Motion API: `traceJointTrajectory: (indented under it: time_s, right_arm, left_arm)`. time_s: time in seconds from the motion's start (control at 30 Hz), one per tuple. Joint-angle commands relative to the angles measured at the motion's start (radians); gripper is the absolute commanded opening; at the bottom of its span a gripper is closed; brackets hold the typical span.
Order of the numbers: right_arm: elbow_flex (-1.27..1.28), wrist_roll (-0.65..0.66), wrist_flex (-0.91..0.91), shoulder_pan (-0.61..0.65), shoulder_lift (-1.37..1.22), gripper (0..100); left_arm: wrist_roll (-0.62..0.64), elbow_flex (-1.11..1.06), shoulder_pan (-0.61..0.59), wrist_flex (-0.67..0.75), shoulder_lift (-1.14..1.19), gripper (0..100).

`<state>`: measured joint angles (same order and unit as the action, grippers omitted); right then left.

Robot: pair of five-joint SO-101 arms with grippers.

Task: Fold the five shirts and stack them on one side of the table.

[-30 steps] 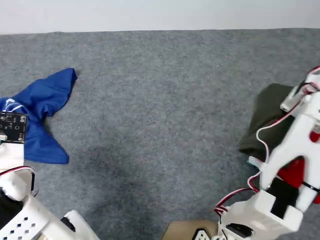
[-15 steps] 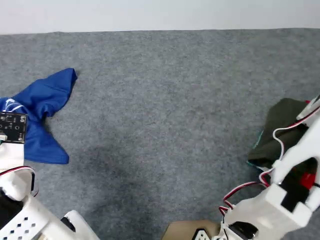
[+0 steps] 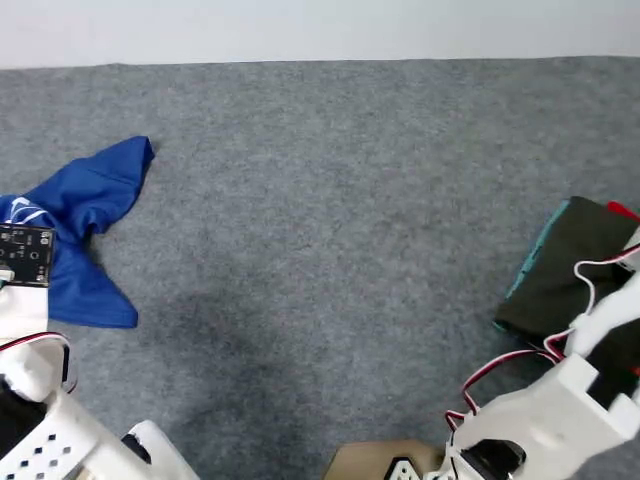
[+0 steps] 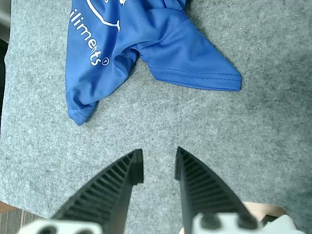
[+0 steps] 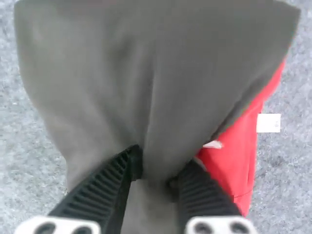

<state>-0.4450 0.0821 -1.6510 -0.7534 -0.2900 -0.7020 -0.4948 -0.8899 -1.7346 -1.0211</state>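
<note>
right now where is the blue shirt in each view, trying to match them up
high view: the blue shirt lies crumpled at the far left of the grey mat.
left wrist view: the blue shirt lies just beyond the open left gripper, not touching it.
right wrist view: this one faces the dark shirt lying over a red shirt instead.
shared landmark: the grey mat, under the cloth in all three.

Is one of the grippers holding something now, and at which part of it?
The right gripper pinches the dark grey shirt by a bunched fold of its cloth. The left gripper is open above the table and holds nothing.
</note>
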Motion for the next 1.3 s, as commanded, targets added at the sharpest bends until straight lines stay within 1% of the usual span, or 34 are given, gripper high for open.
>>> traceJointTrajectory:
  time_s: [0.0,0.07,0.17,0.37,0.43,0.53,0.6,0.63,0.7,0.77,0.93,1.03,1.13,1.27]
  right_arm:
    - [-0.041,0.012,-0.033,-0.025,0.022,26.4]
    - [-0.075,0.012,-0.074,-0.027,0.042,29.2]
    - [-0.149,0.012,-0.145,-0.015,0.101,29.2]
    - [-0.155,0.017,-0.142,0.039,0.189,28.7]
    - [-0.153,0.018,-0.131,0.047,0.170,24.8]
    - [-0.152,0.021,-0.059,0.031,0.096,11.7]
    - [-0.152,0.086,0.012,0.010,0.038,2.0]
    - [-0.152,0.138,0.042,-0.001,0.010,0.4]
    - [-0.153,0.215,0.093,-0.039,-0.033,3.4]
    - [-0.158,0.259,0.153,-0.073,-0.073,3.5]
    - [-0.152,0.353,0.325,-0.139,-0.217,3.5]
    - [-0.167,0.370,0.392,-0.140,-0.292,3.5]
    - [-0.252,0.345,0.321,-0.125,-0.262,3.5]
    - [-0.362,0.318,0.134,-0.081,-0.171,3.5]
  left_arm:
    - [-0.008,0.022,0.003,-0.005,-0.006,12]
    - [-0.008,0.022,0.003,-0.005,-0.006,12]
    - [-0.008,0.022,0.003,-0.005,-0.006,12]
    - [-0.008,0.022,0.003,-0.005,-0.005,12]
    - [-0.008,0.022,0.003,-0.005,-0.005,12]
    - [-0.008,0.022,0.003,-0.005,-0.005,12]
    - [-0.008,0.022,0.003,-0.005,-0.005,12]
    - [-0.008,0.022,0.003,-0.005,-0.005,12]
    - [-0.008,0.022,0.003,-0.005,-0.005,12]
    - [-0.008,0.022,0.003,-0.005,-0.005,12]
    - [-0.008,0.021,0.003,-0.005,-0.005,12]
    - [-0.008,0.018,0.003,-0.008,-0.005,12]
    - [-0.008,0.001,0.003,-0.006,-0.005,12]
    - [-0.008,0.002,0.005,-0.005,-0.005,12]
